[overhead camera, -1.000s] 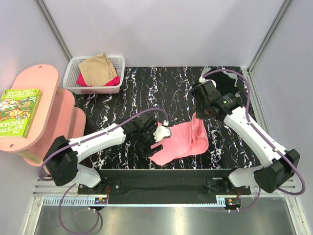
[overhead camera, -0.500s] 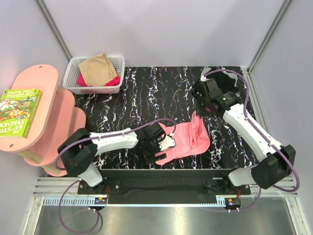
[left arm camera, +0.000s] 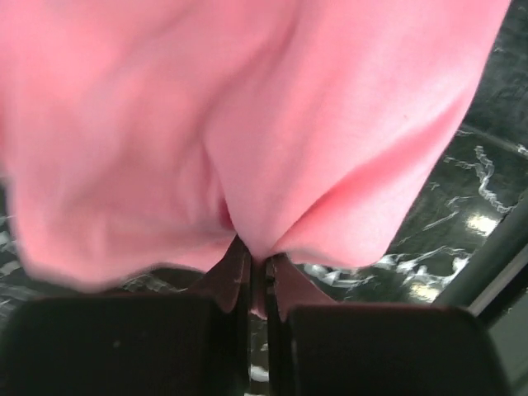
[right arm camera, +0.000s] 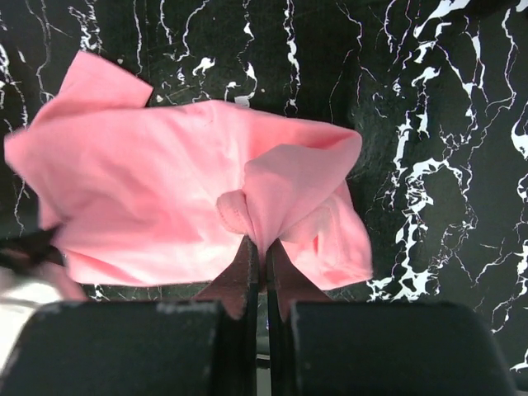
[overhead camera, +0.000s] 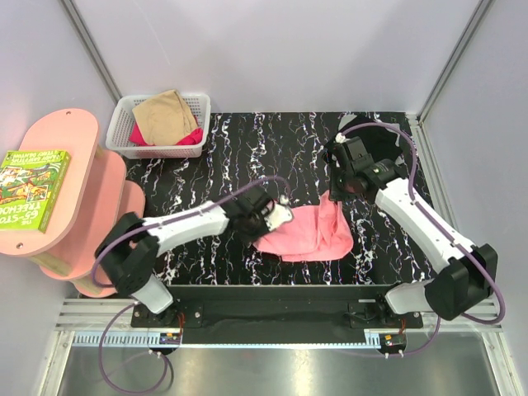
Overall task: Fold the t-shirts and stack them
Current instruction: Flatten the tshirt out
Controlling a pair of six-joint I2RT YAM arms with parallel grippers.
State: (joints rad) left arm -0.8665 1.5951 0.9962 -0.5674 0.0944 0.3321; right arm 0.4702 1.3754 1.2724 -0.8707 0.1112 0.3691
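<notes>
Salmon pink t-shirt (overhead camera: pixel 307 235): bunched at centre-front of desk (overhead camera: pixel 214 157), long axis left-right; collar and sleeves indistinguishable. Left end effector (overhead camera: pixel 266 221) clamped on left edge. Right end effector (overhead camera: pixel 332 198) clamped on far right fold. Black t-shirt (overhead camera: pixel 381 132): far right corner, partly hidden behind right arm, outline lost against dark desk.

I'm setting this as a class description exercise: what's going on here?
The robot grips a salmon-pink cloth t-shirt at the black marbled table. Its left hand is shut on the shirt's left edge, its right hand on the far right part. The shirt is bunched, not folded. A tan cloth shirt and a magenta one lie in a white plastic mesh basket, far left.
</notes>
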